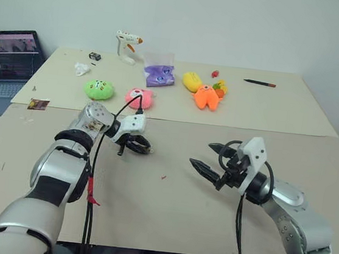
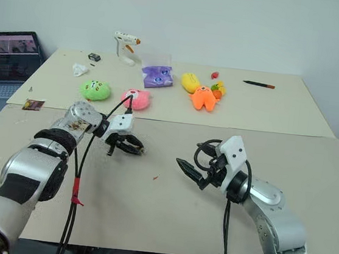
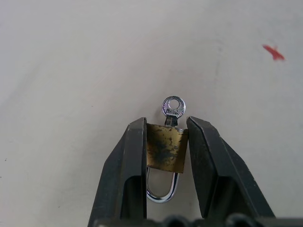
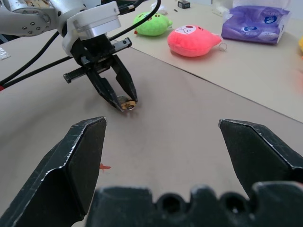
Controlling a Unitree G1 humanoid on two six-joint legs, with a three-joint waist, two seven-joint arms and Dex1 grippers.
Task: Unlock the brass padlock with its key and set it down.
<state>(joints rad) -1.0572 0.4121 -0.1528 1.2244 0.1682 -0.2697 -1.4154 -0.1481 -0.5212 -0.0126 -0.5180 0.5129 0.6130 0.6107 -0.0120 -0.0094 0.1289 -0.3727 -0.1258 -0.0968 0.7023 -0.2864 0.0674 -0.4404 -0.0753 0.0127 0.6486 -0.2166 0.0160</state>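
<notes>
The left gripper (image 3: 165,142) is clamped on the brass padlock (image 3: 164,147), a small tarnished yellow block pinched by its two flat sides, low over the beige table (image 1: 166,206). Its curved silver shackle (image 3: 163,189) points toward the wrist; the round-headed key (image 3: 173,109) sticks out away. The right gripper (image 4: 165,142) hovers level, its black fingers wide apart.

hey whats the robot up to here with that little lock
The left claw has its two fingers against the sides of the brass padlock, at the surface of the near table. A small silver key sits in the lock's keyhole, and the shackle looks closed. The right claw hangs open above the table to the side, holding nothing. Plush toys and other items lie on the far table.
</notes>
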